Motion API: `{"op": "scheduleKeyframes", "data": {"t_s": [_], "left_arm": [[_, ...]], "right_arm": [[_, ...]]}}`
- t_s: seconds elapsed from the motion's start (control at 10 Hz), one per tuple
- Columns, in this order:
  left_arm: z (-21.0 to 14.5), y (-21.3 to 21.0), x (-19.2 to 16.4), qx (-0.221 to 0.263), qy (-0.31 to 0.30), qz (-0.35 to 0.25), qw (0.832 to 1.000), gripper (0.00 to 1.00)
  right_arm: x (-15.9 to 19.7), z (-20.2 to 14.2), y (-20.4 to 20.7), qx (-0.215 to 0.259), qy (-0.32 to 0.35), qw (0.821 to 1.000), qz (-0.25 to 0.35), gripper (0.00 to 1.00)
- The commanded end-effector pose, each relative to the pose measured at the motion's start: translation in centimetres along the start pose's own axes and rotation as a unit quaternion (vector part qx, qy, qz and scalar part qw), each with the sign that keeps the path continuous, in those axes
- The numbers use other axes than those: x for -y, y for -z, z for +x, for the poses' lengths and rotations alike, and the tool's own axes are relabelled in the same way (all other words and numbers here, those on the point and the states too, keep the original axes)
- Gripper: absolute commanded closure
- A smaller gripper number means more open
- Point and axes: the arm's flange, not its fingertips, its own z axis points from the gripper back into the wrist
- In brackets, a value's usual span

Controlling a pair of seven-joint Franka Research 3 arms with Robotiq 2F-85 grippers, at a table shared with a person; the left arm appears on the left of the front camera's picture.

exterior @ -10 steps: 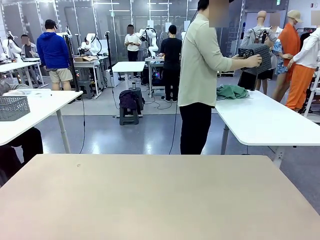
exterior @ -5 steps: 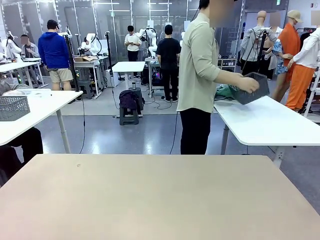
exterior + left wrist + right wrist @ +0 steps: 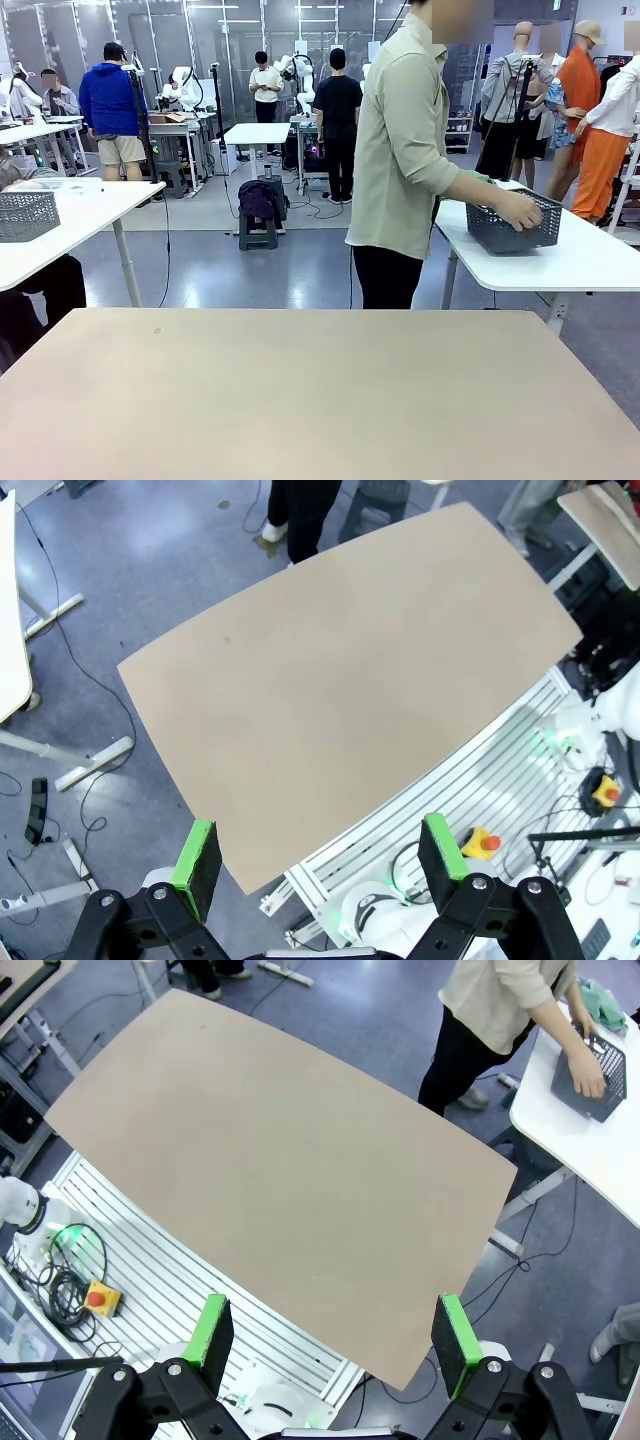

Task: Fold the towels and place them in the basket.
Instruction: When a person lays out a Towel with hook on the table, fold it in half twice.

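Left gripper point(image 3: 318, 850) and right gripper point(image 3: 333, 1328) hung high over the work table point(image 3: 300, 390), jaws spread, holding nothing. At right, a person's hand point(image 3: 520, 210) rested on the basket point(image 3: 512, 232) on a white side table point(image 3: 590, 262), with a mint towel point(image 3: 603, 998) near it. The arms would probably do best to wait clear until both were delivered.

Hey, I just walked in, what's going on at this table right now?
A person across the beige table is turned to a white side table, with a hand on the dark basket that sits on it. A green towel lies bunched on that side table near the basket. The left gripper and the right gripper hang open above the beige table, holding nothing.
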Motion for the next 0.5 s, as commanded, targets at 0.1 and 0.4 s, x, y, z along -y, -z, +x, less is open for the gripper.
{"op": "scheduleKeyframes", "data": {"t_s": [0.1,0.4], "left_arm": [[-0.01,-0.08,0.08,0.001,0.002,0.000,1.000,0.00],[-0.01,-0.08,0.08,0.001,0.002,0.000,1.000,0.00]], "right_arm": [[-0.01,-0.08,-0.10,0.001,0.000,1.000,0.000,0.00],[-0.01,-0.08,-0.10,0.001,0.000,1.000,0.000,0.00]]}}
